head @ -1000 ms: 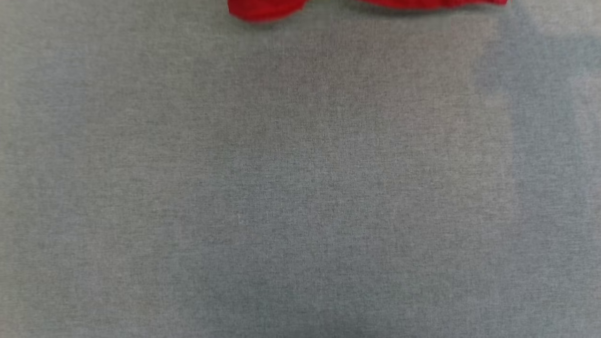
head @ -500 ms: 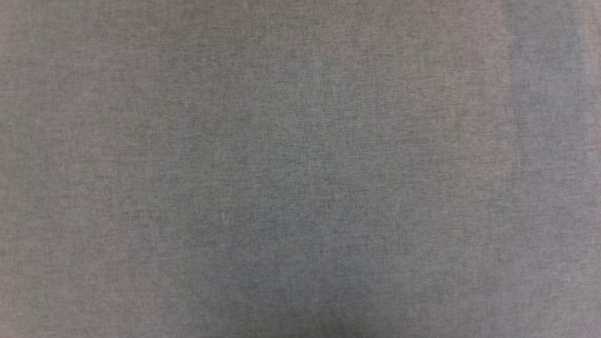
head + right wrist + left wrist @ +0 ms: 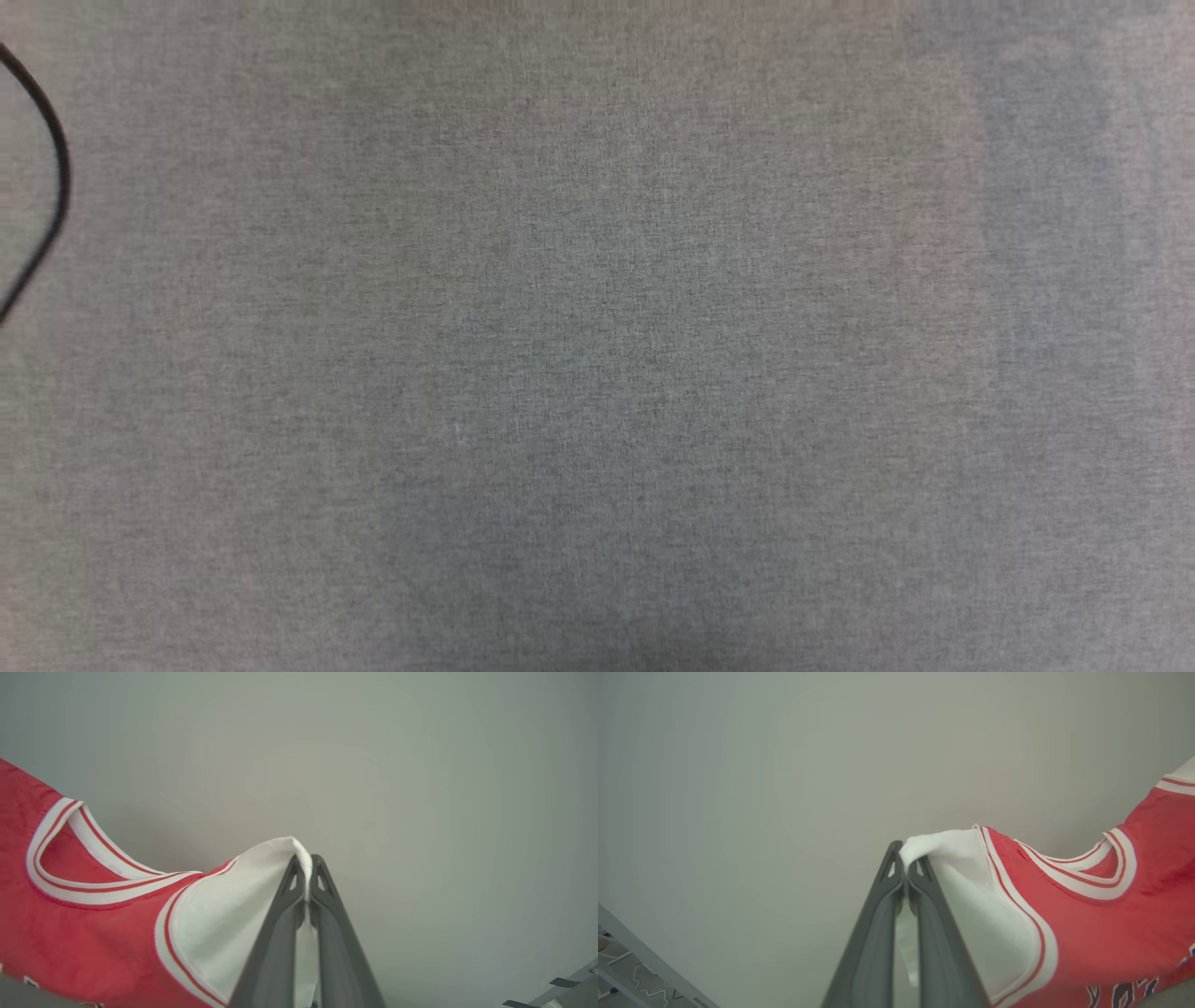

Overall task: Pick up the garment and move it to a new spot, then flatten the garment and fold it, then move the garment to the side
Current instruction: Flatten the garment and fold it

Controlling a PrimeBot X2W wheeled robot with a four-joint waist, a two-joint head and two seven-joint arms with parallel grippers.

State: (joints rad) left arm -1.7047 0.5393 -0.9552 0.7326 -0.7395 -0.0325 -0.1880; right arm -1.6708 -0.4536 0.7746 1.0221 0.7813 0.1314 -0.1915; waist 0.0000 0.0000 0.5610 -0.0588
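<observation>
The left gripper is clamping one white sleeve of the single garment, which is trailing toward three o'clock. The right gripper is clamping the second sleeve. One black cable is curving at the head view's nine o'clock.

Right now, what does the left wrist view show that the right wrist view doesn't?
Left wrist view: the left gripper shut on a white sleeve, black lettering at the lower right, a pale frame in the lower left corner.
Right wrist view: the right gripper shut on the other sleeve, dark tape strips at the lower right.
Both: the red garment with its striped collar, hanging before a plain pale backdrop.
</observation>
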